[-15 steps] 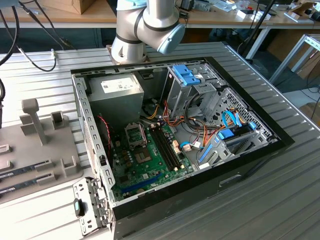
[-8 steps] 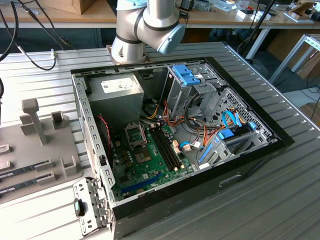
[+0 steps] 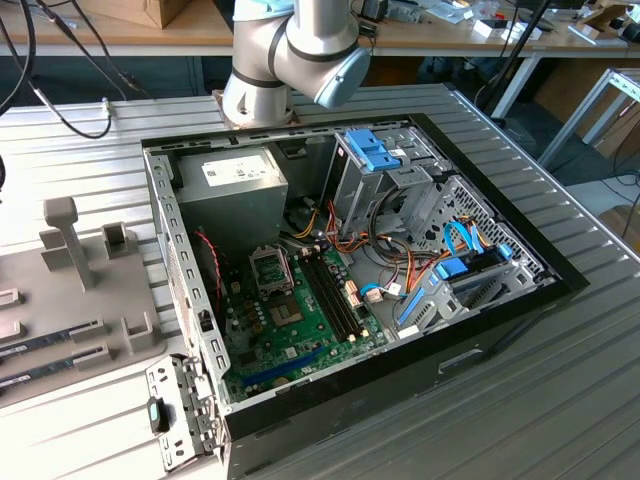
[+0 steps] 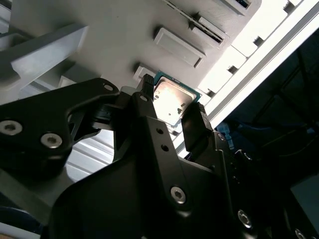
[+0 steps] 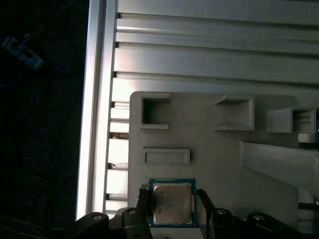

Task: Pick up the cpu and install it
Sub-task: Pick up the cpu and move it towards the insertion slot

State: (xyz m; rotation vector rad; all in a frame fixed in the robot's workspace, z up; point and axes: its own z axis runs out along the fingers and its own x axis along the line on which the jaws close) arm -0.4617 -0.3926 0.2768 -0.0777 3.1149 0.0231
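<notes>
Closest in, in the first wrist view, the gripper [image 5: 174, 199] has its jaws narrow and set against two opposite sides of the cpu [image 5: 172, 203]. To me that reads as closed on it, holding it by the green rim. The silvery top faces up and looks square to the jaws, which is what you want.

The cpu is at the grey holder plate [image 5: 219, 149], close to the plate's edge and just beside a shallow rectangular recess [image 5: 167, 156]. I honestly can't tell if it's resting on the plate or already a touch clear of it.

My take on doing this bit well:
- Grip only the board edges and keep the squeeze light, since a thin chip like this will tilt or pop out if pinched off-centre.
- Keep it dead level and come straight up off the plate, no dragging sideways, because the plate's raised blocks are near.
- Don't let it twist in the jaws, as its orientation matters for the install.

Past the plate there's the slatted surface [image 5: 214, 59]. In the exterior view the open computer case [image 3: 500, 330] sits beside the plate, on the exterior view's right of it. Inside, the motherboard [image 3: 300, 330] has its socket [image 3: 270, 268] looking open. The arm [image 3: 300, 50] rises beyond the case.
</notes>
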